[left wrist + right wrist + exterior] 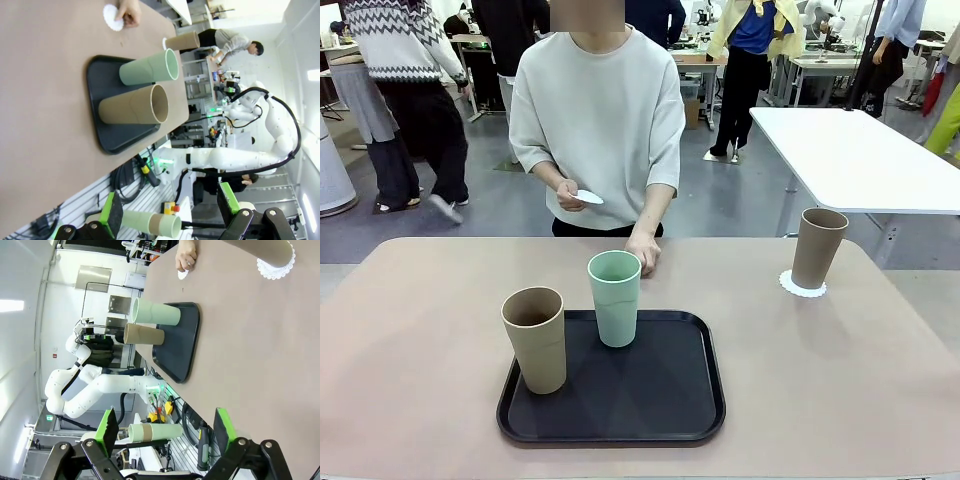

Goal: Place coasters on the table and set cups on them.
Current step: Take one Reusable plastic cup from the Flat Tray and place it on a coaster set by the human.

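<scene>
Left claw [169, 205] and right claw [166, 426] gape wide, apparently empty.

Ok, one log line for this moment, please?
left pincer, right pincer: open | tan cup: on coaster | green cup, second tan cup: on tray | hand: on second coaster

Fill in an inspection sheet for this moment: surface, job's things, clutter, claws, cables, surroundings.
Surface: beige table, carrying a black tray.
Job's things: right tan cup stands on the first coaster; tray tan cup and green cup upright on the tray; a person's hand presses the second coaster onto the table; their other hand holds the third coaster.
Clutter: nothing seen.
Claws: left claw and right claw open, empty.
Cables: black cables off the table's robot-side edge.
Surroundings: white table, people behind.
</scene>
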Controlling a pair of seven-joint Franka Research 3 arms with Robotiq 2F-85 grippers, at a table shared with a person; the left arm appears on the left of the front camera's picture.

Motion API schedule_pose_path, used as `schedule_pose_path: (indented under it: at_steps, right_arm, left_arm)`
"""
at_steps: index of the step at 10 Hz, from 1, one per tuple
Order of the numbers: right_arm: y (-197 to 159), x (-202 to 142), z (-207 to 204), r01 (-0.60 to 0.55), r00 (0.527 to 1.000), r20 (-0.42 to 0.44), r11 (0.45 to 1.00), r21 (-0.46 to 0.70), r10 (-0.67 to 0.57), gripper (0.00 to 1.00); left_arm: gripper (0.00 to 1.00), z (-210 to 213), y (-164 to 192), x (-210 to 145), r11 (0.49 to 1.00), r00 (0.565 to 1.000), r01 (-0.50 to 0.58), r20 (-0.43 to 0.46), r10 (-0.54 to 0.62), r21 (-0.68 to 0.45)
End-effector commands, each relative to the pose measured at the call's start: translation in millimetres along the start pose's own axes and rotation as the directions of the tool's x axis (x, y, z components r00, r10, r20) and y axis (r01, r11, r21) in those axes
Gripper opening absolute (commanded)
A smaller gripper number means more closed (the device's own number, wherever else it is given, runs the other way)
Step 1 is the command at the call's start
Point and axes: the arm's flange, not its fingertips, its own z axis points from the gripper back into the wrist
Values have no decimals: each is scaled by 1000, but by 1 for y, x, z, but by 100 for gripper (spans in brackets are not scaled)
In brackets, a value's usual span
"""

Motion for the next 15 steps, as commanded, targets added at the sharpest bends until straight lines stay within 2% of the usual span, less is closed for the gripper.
schedule_pose_path:
  at_steps: [1, 7, 8, 9, 10, 12, 13, 14, 15]
  right_arm:
    - [1, -1, 1, 20, 1000, 0, 1000, 12, -20, 100]
    - [1, -1, 1, 20, 1000, 0, 1000, 12, -20, 100]
    - [0, 0, 0, 0, 1000, 0, 1000, 0, 0, 100]
    - [13, 12, -11, -100, 994, -53, 993, -64, 97, 100]
    - [40, 25, -25, -235, 968, -117, 964, -127, 221, 100]
    - [114, 54, -61, -386, 913, -252, 881, -273, 322, 100]
    - [154, 64, -85, -484, 860, -333, 826, -288, 387, 100]
    - [190, 67, -115, -588, 788, -408, 761, -275, 461, 100]
    - [216, 69, -156, -689, 706, -459, 673, -270, 539, 100]
  left_arm:
    - [100, 2, 0, -1, 1000, 1000, 8, 4, -8, -12]
    - [100, 2, 0, -1, 1000, 1000, 8, 4, -8, -12]
    - [100, 2, 0, -1, 1000, 1000, 8, 4, -8, -12]
    - [100, 2, 0, -1, 1000, 1000, 8, 4, -8, -12]
    - [100, 2, 0, -1, 1000, 1000, 8, 4, -8, -12]
    - [100, 2, 0, -1, 1000, 1000, 8, 4, -8, -12]
    - [100, 2, 0, -1, 1000, 1000, 8, 4, -8, -12]
    - [100, 2, 0, -1, 1000, 1000, 8, 4, -8, -12]
    - [100, 2, 0, -1, 1000, 1000, 8, 4, -8, -12]
